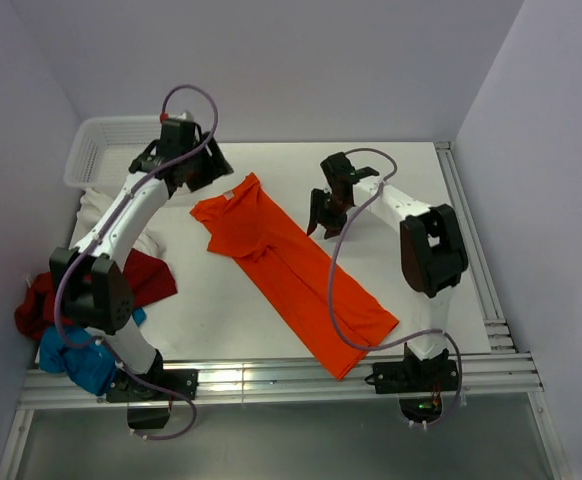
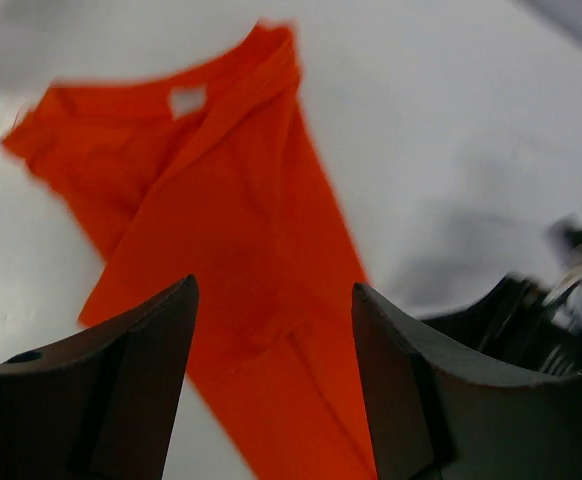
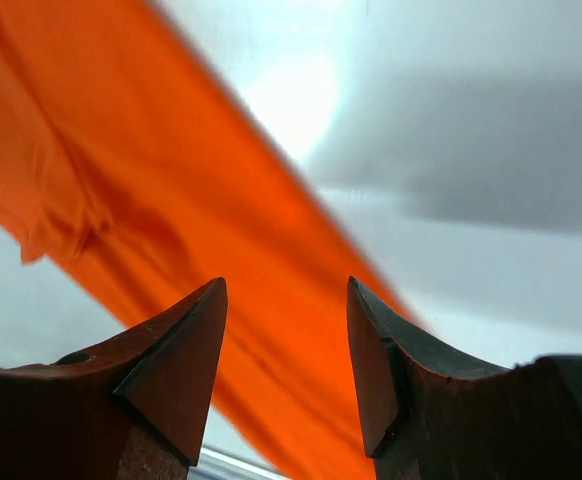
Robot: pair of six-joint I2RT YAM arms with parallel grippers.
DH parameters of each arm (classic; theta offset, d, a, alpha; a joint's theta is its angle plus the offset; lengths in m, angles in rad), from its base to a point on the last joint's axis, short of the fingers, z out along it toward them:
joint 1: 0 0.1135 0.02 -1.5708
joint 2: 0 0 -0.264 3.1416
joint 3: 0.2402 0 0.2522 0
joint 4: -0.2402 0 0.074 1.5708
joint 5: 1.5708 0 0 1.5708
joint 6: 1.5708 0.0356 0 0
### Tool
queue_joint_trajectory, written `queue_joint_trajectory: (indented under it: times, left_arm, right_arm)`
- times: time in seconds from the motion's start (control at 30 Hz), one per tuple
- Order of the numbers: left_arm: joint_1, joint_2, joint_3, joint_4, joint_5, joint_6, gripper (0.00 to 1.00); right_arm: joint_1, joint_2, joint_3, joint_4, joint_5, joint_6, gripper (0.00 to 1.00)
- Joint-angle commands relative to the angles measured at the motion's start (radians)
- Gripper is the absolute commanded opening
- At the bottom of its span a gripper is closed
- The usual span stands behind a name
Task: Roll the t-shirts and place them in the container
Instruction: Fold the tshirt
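The orange t-shirt (image 1: 289, 268) lies flat on the table (image 1: 411, 170), folded lengthwise into a narrow band running from the collar at centre frame down to the lower right. I'd guess it is laid out that way so it can be rolled from one end. The left gripper (image 1: 207, 165) hovers just upper left of the collar, jaws apart and empty. The right gripper (image 1: 323, 215) hangs beside the band's right edge, likewise spread, holding nothing. The dark red shirt (image 1: 146, 275), turquoise shirt (image 1: 81, 365) and white shirt (image 1: 101, 210) are heaped at lower left.

The left tool (image 2: 273, 300) and the right tool (image 3: 286, 295) both hover, tilted downward, each with its 2 jaws apart.
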Motion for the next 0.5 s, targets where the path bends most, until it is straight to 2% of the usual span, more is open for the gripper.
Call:
queue_joint_trajectory:
  times: [0.0, 0.17, 0.33, 0.47]
  left_arm:
    - [0.007, -0.133, -0.240, -0.002, -0.023, -0.052, 0.68]
    - [0.021, -0.271, -0.501, 0.091, -0.009, -0.088, 0.67]
    - [0.072, -0.305, -0.597, 0.139, 0.034, -0.106, 0.67]
    - [0.092, -0.297, -0.618, 0.151, 0.032, -0.100, 0.67]
  right_arm:
    - [-0.028, 0.090, 0.109, 0.062, -0.059, -0.105, 0.58]
    - [-0.027, 0.188, 0.205, 0.077, -0.085, -0.154, 0.58]
    - [-0.025, 0.266, 0.258, 0.091, -0.151, -0.174, 0.58]
    - [-0.015, 0.314, 0.304, 0.080, -0.141, -0.162, 0.57]
